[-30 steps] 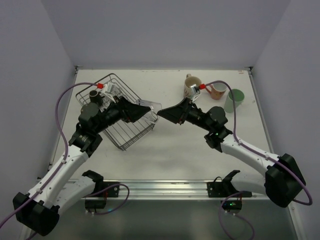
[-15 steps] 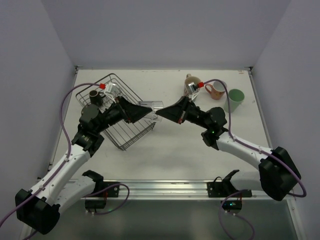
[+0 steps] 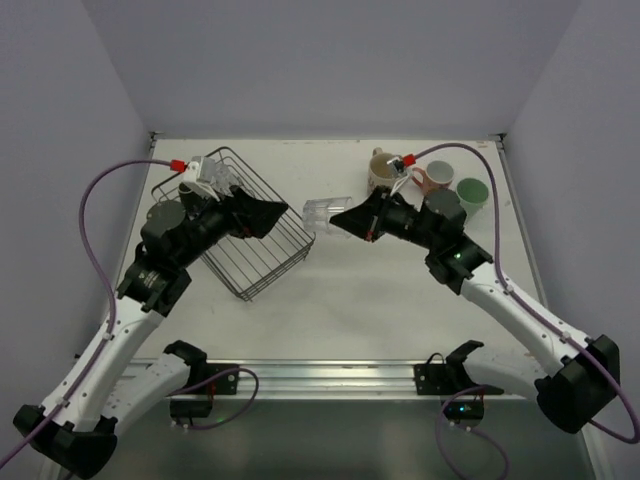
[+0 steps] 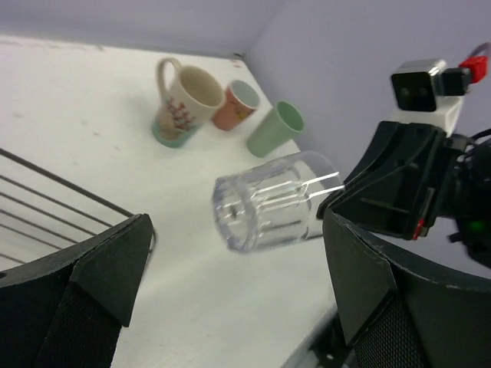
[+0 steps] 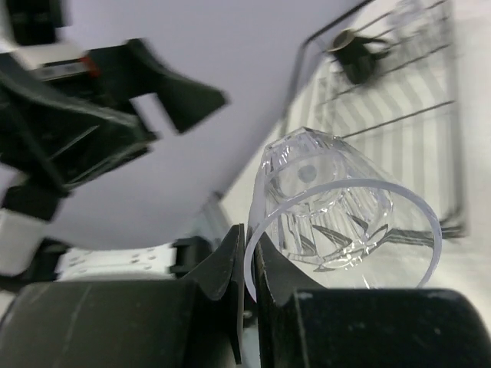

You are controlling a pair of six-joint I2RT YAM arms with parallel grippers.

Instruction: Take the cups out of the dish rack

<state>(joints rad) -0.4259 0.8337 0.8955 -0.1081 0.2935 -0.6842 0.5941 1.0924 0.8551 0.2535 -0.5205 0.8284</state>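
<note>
Right fingers (image 3: 350, 219) clamp clear glass (image 3: 318, 213) over open desk (image 3: 340, 290) beside dish rack's (image 3: 262, 272) right edge; left fingers (image 3: 262, 214) apart

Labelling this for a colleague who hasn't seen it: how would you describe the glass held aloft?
Find the black wire dish rack on the left. Right of it, the right gripper holds a clear glass sideways in mid-air. Unlike the cream mug, pink mug and green cup beyond, it is see-through.

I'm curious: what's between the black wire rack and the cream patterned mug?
In the top view, a clear ribbed glass, held at its rim by the right tool, hangs between the black wire dish rack and the cream patterned mug.
</note>
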